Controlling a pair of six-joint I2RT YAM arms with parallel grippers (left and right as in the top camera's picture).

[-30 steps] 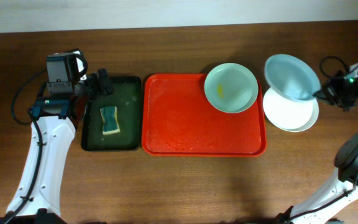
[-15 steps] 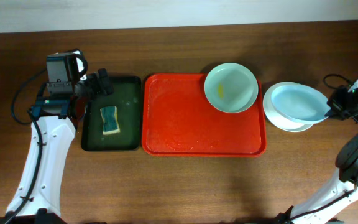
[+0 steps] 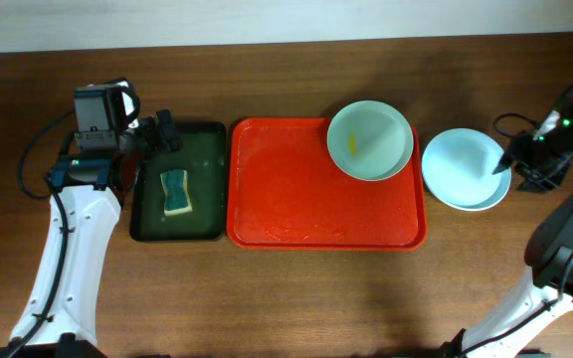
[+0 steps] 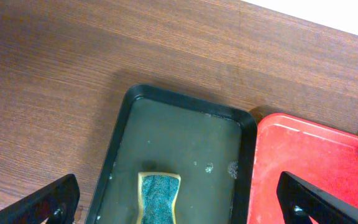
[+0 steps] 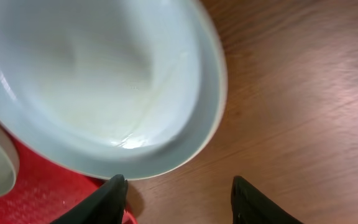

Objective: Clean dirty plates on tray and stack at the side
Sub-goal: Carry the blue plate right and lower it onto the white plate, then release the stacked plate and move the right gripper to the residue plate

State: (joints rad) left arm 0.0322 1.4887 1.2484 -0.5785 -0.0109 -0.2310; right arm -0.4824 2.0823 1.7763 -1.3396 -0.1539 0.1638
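Observation:
The red tray (image 3: 306, 189) lies mid-table. On its far right corner sits a pale green plate (image 3: 369, 139) with a small yellow smear. To the right of the tray, a pale blue plate (image 3: 464, 167) lies flat on a white plate whose rim (image 3: 480, 204) just shows beneath it. My right gripper (image 3: 510, 165) is at the blue plate's right edge. In the right wrist view the right gripper (image 5: 179, 196) is open, just off the blue plate's (image 5: 104, 81) rim, with only bare wood between its fingers. My left gripper (image 4: 182, 205) stands wide open above the sponge (image 4: 159, 196).
A dark green tray (image 3: 202, 194) with a few small spots on it holds the blue-and-yellow sponge (image 3: 175, 192), left of the red tray (image 4: 316, 162). The left arm (image 3: 78, 229) runs down the left side. Cables trail near the right gripper at the table's right end.
The right gripper lowered the tilted blue plate flat onto the white plate, then opened and let it go. The left arm has not moved.

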